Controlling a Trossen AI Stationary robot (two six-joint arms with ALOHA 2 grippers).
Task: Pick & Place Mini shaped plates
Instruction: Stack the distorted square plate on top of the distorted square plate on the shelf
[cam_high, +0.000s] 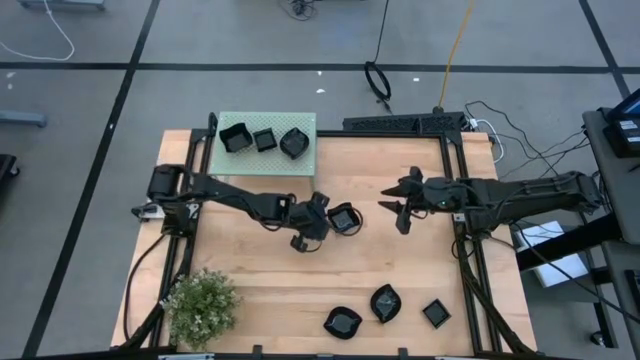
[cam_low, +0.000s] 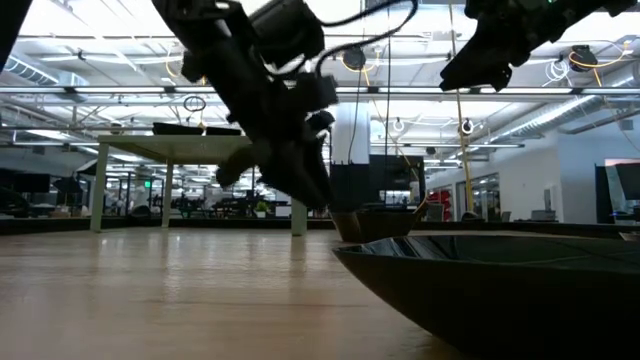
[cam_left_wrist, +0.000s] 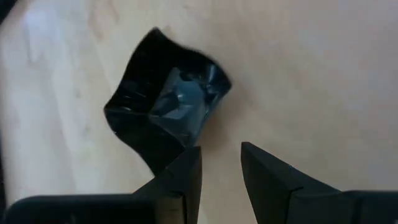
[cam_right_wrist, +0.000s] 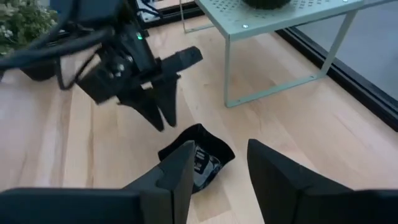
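A glossy black wavy-rimmed mini plate (cam_left_wrist: 165, 112) lies mid-frame before my empty, parted left jaws; I should straddle its rim squarely.

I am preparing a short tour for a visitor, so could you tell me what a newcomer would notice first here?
Mid-table, the left tool hangs open beside a glossy black plate lying on the wood, with the right tool, also open, facing it from the other side. Three more black plates sit on the pale green stand at the far edge, and another three lie along the near edge.
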